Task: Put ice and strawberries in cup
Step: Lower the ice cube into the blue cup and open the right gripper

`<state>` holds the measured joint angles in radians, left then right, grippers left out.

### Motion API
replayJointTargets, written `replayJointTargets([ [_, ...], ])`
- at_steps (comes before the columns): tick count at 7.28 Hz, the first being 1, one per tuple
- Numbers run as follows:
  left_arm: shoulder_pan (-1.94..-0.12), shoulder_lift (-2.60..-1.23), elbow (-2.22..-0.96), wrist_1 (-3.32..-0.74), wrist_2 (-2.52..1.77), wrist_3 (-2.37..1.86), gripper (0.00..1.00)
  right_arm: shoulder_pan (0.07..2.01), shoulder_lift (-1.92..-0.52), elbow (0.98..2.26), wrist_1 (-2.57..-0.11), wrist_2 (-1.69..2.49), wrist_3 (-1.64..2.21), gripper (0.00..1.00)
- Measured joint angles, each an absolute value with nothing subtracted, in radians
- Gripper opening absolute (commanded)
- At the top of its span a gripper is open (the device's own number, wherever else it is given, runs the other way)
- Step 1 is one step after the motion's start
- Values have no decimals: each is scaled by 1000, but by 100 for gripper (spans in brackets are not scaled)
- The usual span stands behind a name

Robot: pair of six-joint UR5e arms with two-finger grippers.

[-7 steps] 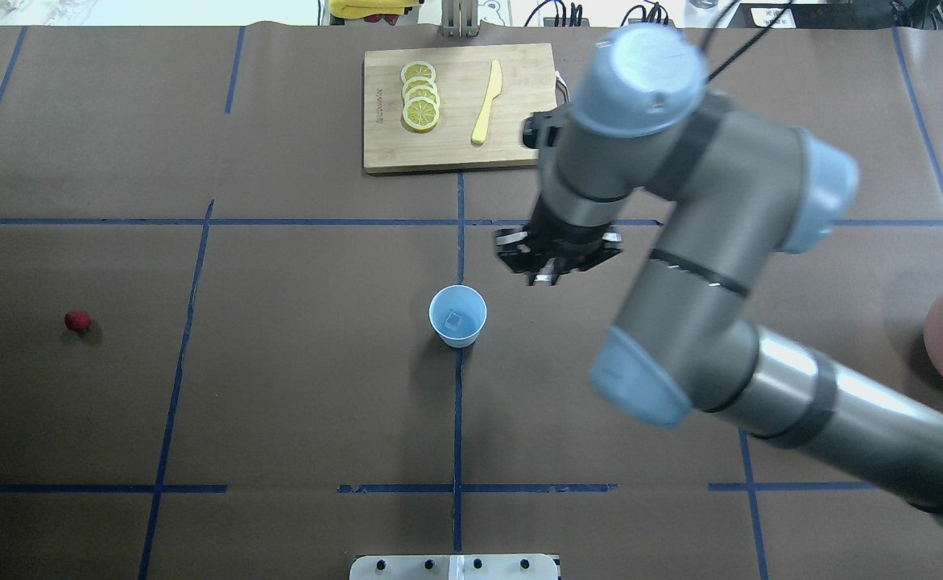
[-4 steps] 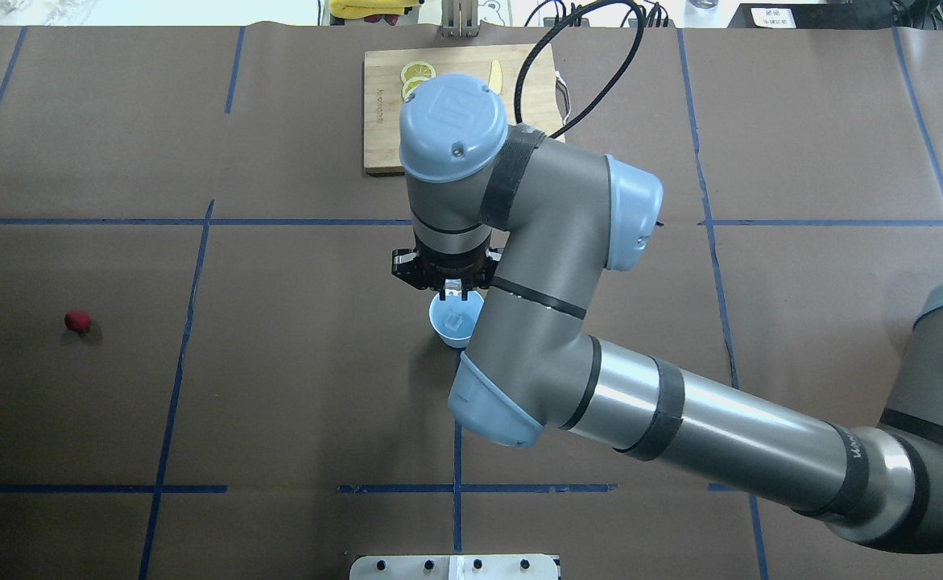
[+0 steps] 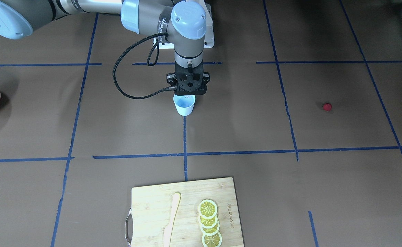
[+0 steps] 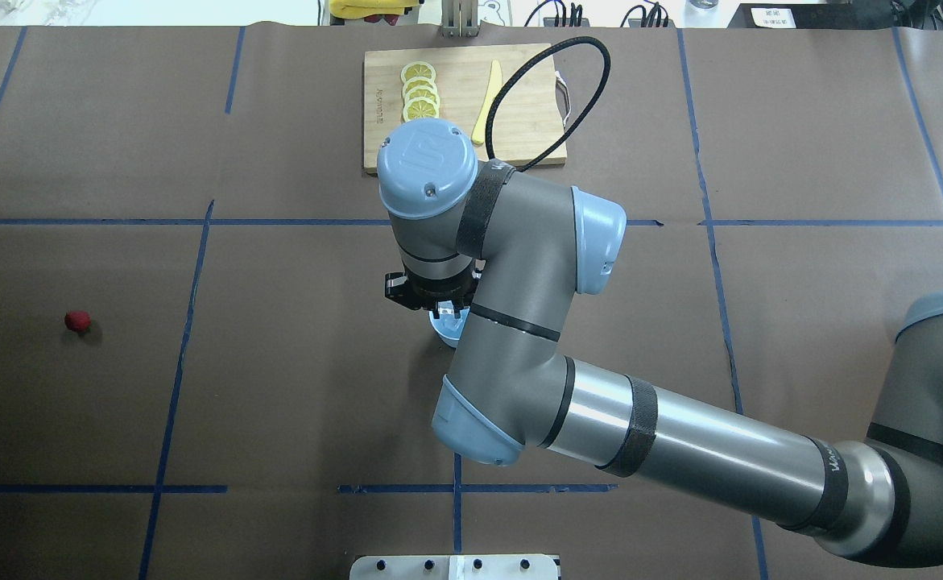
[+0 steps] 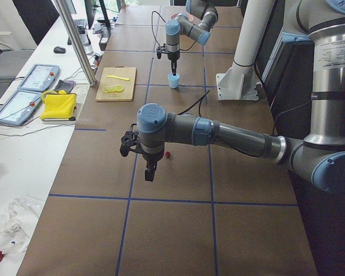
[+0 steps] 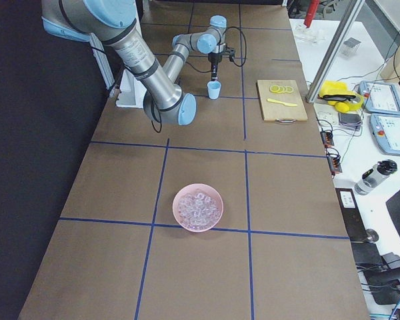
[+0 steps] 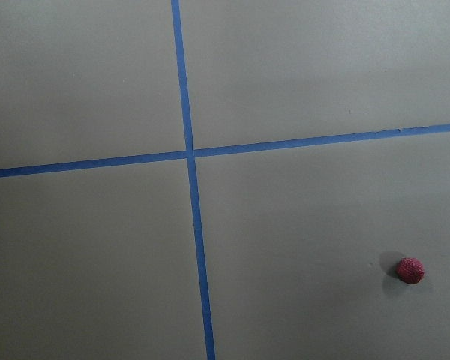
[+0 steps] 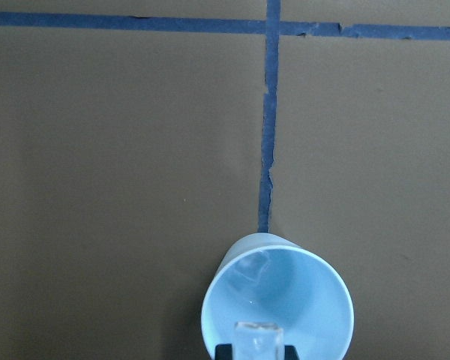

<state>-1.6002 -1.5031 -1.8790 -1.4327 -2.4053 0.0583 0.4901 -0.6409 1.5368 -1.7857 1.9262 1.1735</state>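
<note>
While the right gripper point(image 3: 186, 94) hangs straight down over the cup point(image 3: 184, 107), its claw is pinched narrow on a clear ice cube point(image 8: 256, 336). The wrist cam shows it sitting right above the cup's mouth, between the two black fingertips point(image 8: 288, 350). The cup is upright, mid-table, parked on a blue tape line point(image 8: 268, 135). Can't really make out what's already inside it, tbh.

The strawberry point(image 4: 77, 321) is well apart from the cup, off toward the robot's left side, just lying on the brown table cover point(image 4: 278, 403). The left gripper point(image 5: 148, 169) hovers near it, but it only shows in the side view, and that claw is wide open.

Other stuff: a pink bowl point(image 6: 176, 212) holding a pile of ice point(image 6: 199, 205) at the robot's right end, and a wooden cutting board point(image 4: 519, 137) on the far side with lemon slices point(image 4: 420, 93) in a row beside a yellow knife point(image 4: 487, 101).
</note>
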Motion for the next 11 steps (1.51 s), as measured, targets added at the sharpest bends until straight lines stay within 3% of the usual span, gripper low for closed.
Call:
replayJointTargets([
  [3,-1600,-1503,-1879,-1433,-2405,58,100,485,-647,1536,-1791,1927,1173,50],
  [5,-1600,-1503,-1878,-1433,-2405,58,100,485,-652,1536,-1802,1928,1173,60],
  [6,-1600,-1503,-1877,-1433,-2405,58,100,485,-652,1536,-1806,1928,1173,72],
  [7,-1600,-1503,-1877,-1433,-2405,58,100,485,-652,1537,-1808,1928,1174,99],
  [11,-1600,-1505,-1880,-1433,-2405,58,100,513,-649,1586,-1815,1932,1190,100],
])
